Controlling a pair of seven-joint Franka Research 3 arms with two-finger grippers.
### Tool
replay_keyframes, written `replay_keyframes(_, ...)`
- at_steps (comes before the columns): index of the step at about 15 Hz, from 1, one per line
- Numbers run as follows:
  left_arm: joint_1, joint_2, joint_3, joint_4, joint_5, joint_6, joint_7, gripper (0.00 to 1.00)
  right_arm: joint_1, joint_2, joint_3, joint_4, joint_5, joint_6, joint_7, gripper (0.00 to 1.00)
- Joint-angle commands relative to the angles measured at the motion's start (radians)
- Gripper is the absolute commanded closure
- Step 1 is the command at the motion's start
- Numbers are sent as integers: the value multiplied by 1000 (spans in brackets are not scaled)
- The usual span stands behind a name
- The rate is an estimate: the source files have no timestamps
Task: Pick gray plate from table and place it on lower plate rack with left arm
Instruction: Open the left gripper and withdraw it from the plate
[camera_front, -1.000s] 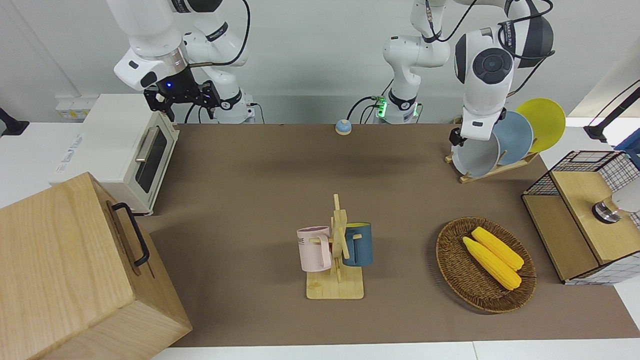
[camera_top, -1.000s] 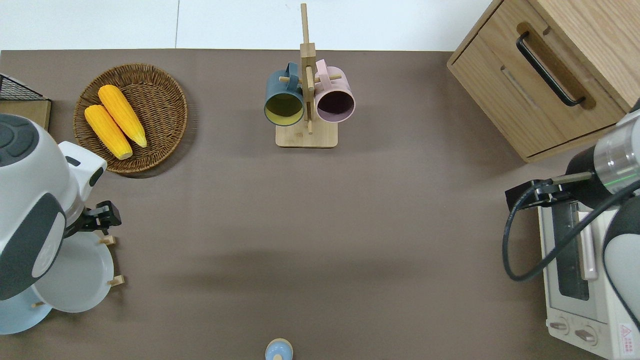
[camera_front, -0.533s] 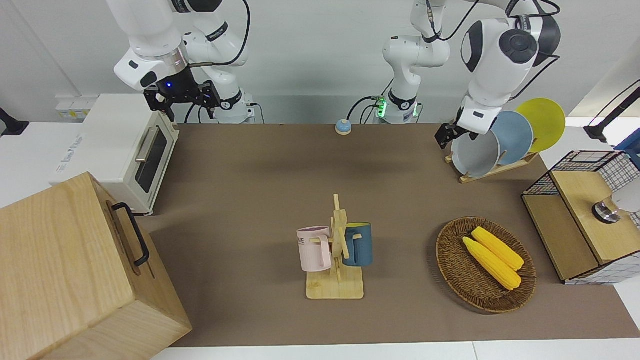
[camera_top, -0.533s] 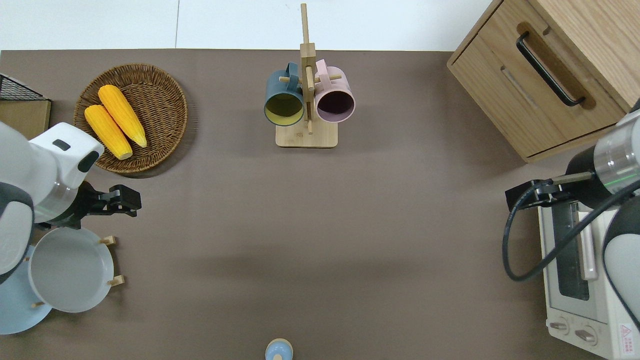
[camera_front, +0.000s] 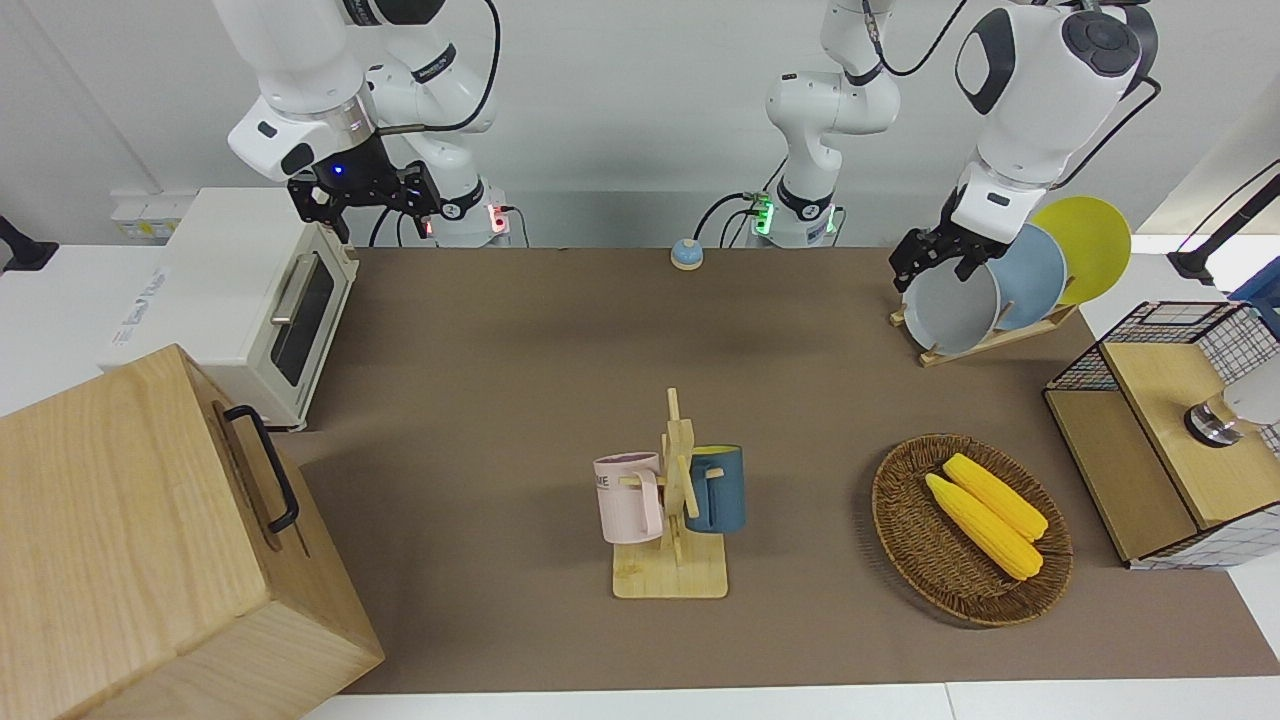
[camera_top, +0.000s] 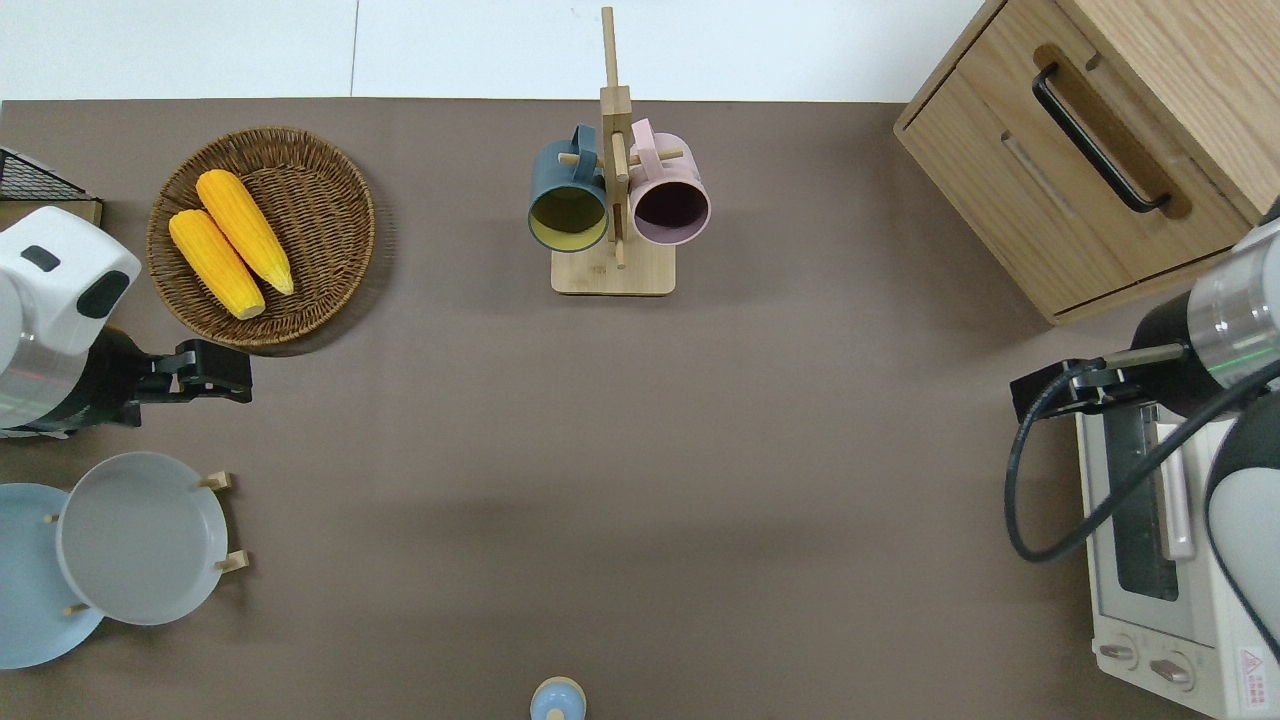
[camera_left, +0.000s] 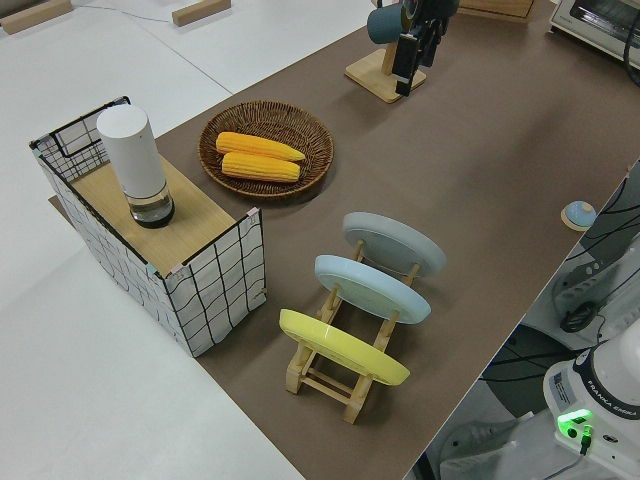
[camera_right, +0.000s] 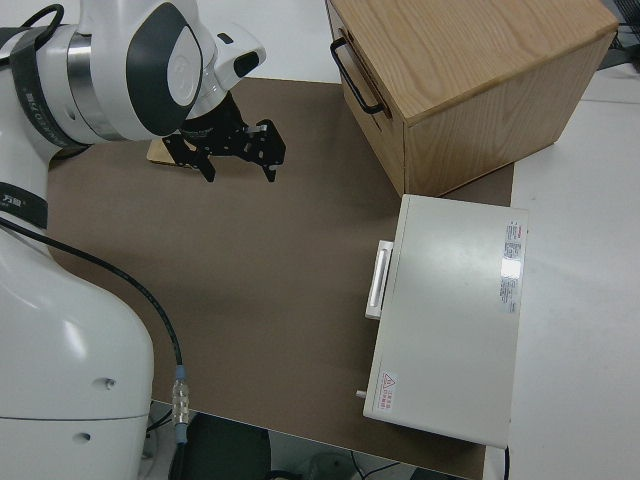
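Note:
The gray plate (camera_front: 950, 310) leans in the end slot of the lower plate rack (camera_front: 985, 340), at the left arm's end of the table. It also shows in the overhead view (camera_top: 140, 535) and the left side view (camera_left: 395, 243). A sky-blue plate (camera_front: 1030, 272) and a yellow plate (camera_front: 1090, 240) stand in the slots beside it. My left gripper (camera_front: 935, 262) is open and empty, apart from the gray plate. In the overhead view it (camera_top: 225, 370) is over bare table between the rack (camera_top: 222, 481) and the corn basket. My right gripper (camera_front: 365, 200) is open and parked.
A wicker basket (camera_top: 330, 150) with two corn cobs lies farther from the robots than the rack. A mug tree (camera_top: 612, 275) holds two mugs mid-table. A wire crate (camera_front: 1160, 330), a wooden cabinet (camera_front: 150, 520), a toaster oven (camera_front: 240, 290) and a small bell (camera_front: 686, 254) stand around.
My left gripper has lifted off the gray plate's rim and drawn away toward the basket. The gray plate stays leaning in the rack. The right arm has not moved.

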Motion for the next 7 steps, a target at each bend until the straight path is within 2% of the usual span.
replay_keyframes(1,10,9,-14,19,-11,46,17,2,-23,-2,21,6,-5,-11,12,17)
replay_keyframes(7,7,15,-14,26,-12,55,48,2,-23,-2,21,7,-6,-11,12,17)
